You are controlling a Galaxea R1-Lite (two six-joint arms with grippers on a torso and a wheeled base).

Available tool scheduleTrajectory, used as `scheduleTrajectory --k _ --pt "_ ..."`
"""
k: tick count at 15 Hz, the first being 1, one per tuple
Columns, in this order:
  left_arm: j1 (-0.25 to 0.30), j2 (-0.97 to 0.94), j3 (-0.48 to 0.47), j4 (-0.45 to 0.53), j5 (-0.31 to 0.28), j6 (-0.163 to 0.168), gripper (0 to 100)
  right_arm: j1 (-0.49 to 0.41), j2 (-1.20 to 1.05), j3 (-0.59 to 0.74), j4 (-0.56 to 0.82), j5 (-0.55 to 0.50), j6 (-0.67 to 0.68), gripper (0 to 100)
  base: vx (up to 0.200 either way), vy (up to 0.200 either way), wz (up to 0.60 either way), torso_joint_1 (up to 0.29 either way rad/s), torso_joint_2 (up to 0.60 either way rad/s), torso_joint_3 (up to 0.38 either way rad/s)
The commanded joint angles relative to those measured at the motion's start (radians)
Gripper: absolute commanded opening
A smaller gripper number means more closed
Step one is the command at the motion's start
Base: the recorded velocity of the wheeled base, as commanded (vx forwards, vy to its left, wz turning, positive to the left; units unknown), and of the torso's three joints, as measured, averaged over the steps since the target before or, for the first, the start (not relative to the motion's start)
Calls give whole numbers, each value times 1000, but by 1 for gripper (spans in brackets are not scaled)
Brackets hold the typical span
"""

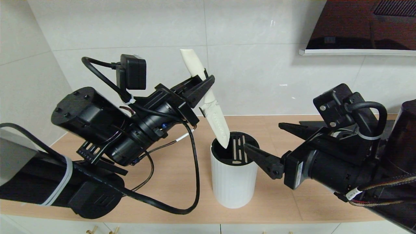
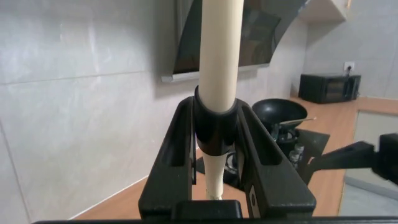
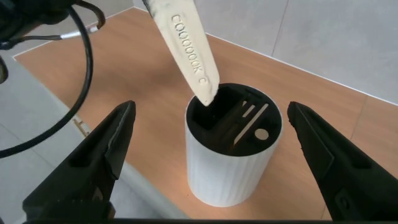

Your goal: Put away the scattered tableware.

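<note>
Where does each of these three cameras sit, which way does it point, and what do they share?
Head view: on the head, looking forward and down at the counter; both arms show, with left gripper and right gripper.
Left wrist view: on the left wrist, looking along its fingers at the knife handle, hood beyond.
Right wrist view: on the right wrist, looking down between its open fingers at the holder.
Shared: head and right wrist views both show the knife tip at the holder's mouth.
</note>
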Motion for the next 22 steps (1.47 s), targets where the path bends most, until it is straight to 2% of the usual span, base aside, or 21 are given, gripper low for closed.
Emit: scheduleTrajectory --k 1,5,11,14,18,20,22 --pt "0 24 0 -1 0 1 0 -8 5 1 -1 0 -1 100 0 0 0 0 0 0" --pt "-2 64 12 -1 1 27 0 -9 10 1 -1 0 -1 100 0 0 0 0 0 0" --pt "-6 117 15 -1 3 29 0 -9 19 3 -1 0 -1 100 0 0 0 0 0 0" --pt "-37 153 26 -1 4 29 0 -9 20 3 -1 0 -1 100 0 0 0 0 0 0" --pt "-43 206 33 -1 8 30 0 -9 30 1 -1 0 -1 100 0 0 0 0 0 0" --pt "-57 219 66 -1 8 54 0 -9 30 1 -1 0 -1 100 0 0 0 0 0 0" --pt "-64 231 67 -1 8 63 0 -9 36 1 -1 0 -1 100 0 0 0 0 0 0"
